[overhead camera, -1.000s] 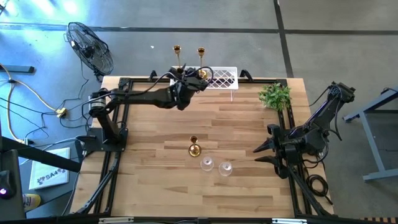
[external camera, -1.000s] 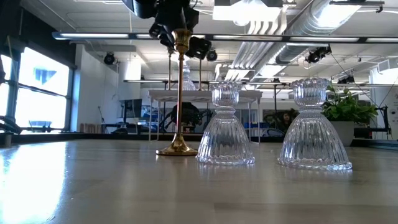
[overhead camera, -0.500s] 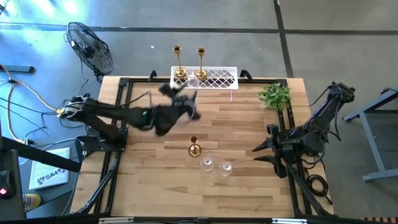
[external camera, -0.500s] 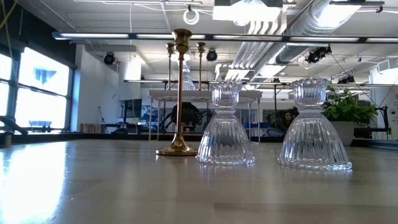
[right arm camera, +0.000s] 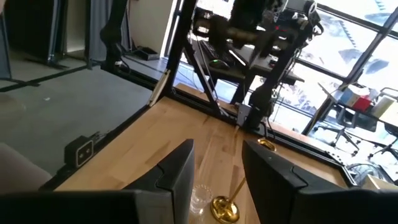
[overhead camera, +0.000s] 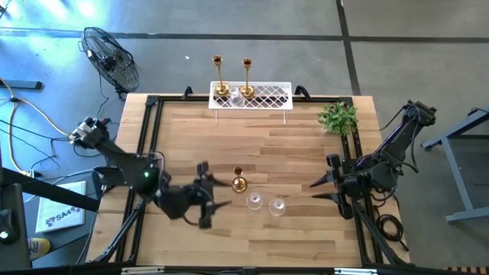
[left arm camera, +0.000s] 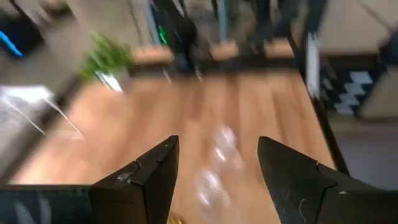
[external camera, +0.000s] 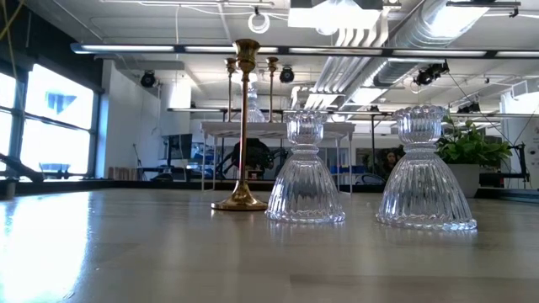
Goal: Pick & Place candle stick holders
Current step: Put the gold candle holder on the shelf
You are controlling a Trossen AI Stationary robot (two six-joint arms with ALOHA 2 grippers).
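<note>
High view: left gripper (overhead camera: 216,194) jaws apart, empty, beside gold candle holder (overhead camera: 238,180) near table (overhead camera: 306,153) middle; right gripper (overhead camera: 321,189) jaws apart, empty.

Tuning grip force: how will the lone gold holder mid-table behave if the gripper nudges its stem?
The gold holder is tall and thin-stemmed on a small round base, so it will probably tip if pushed high up. Its polished metal looks slick, so the fingers may slide. The glass holders stand close by; a fall could hit them.
</note>
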